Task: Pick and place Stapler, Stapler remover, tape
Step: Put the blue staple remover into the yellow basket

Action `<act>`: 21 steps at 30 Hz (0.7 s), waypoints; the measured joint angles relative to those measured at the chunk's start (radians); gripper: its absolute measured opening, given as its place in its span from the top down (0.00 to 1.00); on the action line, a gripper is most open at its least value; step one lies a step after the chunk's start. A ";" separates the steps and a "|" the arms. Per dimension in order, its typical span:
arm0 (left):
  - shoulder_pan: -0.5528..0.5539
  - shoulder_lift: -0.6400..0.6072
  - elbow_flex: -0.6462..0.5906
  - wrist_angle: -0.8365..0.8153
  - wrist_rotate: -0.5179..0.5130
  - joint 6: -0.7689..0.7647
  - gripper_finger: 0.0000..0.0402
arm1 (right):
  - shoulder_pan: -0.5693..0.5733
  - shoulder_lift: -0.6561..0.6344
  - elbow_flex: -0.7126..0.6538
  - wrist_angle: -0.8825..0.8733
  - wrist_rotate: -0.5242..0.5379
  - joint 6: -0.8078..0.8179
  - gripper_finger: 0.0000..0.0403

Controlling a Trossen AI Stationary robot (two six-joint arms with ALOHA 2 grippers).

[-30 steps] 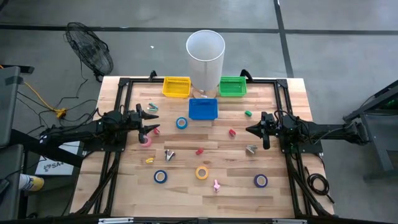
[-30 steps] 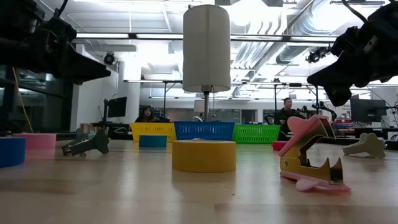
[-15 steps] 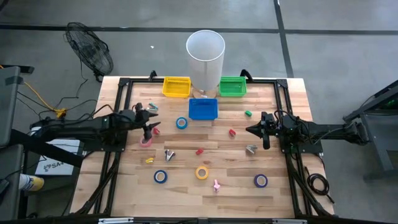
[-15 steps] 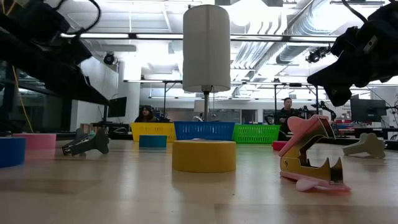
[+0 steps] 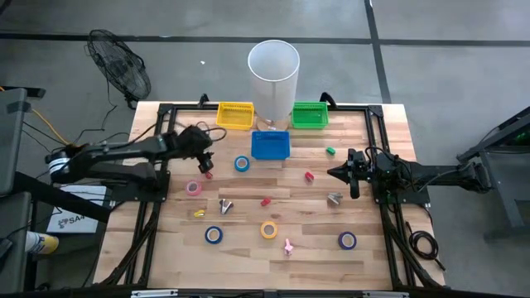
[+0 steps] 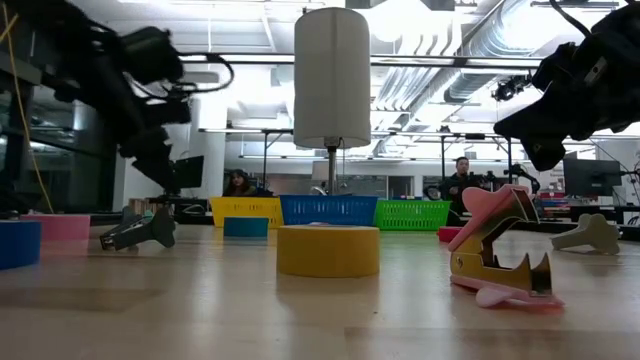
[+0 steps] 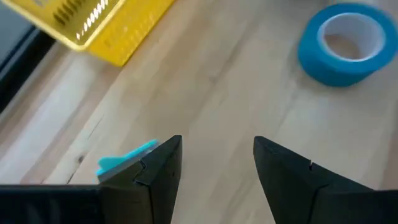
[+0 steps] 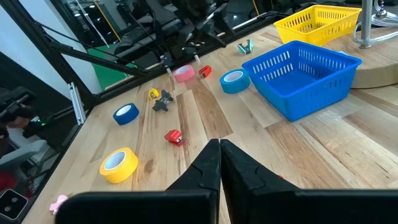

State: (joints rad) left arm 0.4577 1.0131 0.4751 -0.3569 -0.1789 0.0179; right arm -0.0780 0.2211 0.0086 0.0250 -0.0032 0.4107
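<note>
My left gripper [image 5: 201, 146] [image 7: 217, 146] is open and hovers over the far-left part of the table, near the yellow basket [image 5: 235, 115] [image 7: 99, 22]. A teal staple remover [image 7: 124, 159] lies on the wood just outside one of its fingers; I cannot tell whether they touch. A blue tape roll [image 5: 241, 163] [image 7: 348, 43] lies flat ahead of it. My right gripper [image 5: 341, 173] [image 8: 219, 155] is shut and waits above the table's right side. Tape rolls, staple removers and small staplers lie scattered on the table.
Yellow, blue [image 5: 271, 144] and green [image 5: 310, 114] baskets stand along the far edge, around a tall white cylinder [image 5: 273, 73]. Pink tape [image 5: 193, 188], a red item [image 5: 207, 174], yellow tape [image 5: 269, 229] [image 6: 328, 250] and a pink staple remover [image 6: 500, 255] lie nearby. People sit in the room beyond.
My left gripper has moved toward the table's far edge, from above the pink tape to the teal staple remover near the yellow basket, and the arm has swung and turned along the way. Nothing on the table has moved.
</note>
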 joint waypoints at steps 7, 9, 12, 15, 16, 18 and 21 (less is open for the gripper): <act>0.021 0.192 0.161 -0.134 -0.030 -0.014 0.52 | 0.000 0.000 0.000 0.000 0.000 0.000 1.00; 0.020 0.228 0.195 -0.170 -0.034 0.034 0.52 | 0.000 0.000 0.000 0.000 0.000 0.000 1.00; 0.020 0.278 0.251 -0.234 -0.043 0.115 0.52 | 0.000 0.000 0.000 0.000 0.000 0.000 1.00; 0.020 0.317 0.305 -0.333 -0.067 0.191 0.52 | 0.000 0.000 0.000 0.000 0.000 0.000 1.00; 0.020 0.332 0.323 -0.366 -0.074 0.208 0.52 | 0.000 0.000 0.000 0.000 0.000 0.000 1.00; 0.020 0.359 0.357 -0.447 -0.092 0.235 0.52 | 0.000 0.000 0.000 0.000 0.000 0.000 1.00; 0.020 0.394 0.392 -0.510 -0.129 0.269 0.52 | 0.000 0.000 0.000 0.000 0.000 0.000 1.00</act>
State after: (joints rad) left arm 0.4778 1.4075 0.8672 -0.8668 -0.3077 0.2866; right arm -0.0777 0.2211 0.0090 0.0254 -0.0032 0.4107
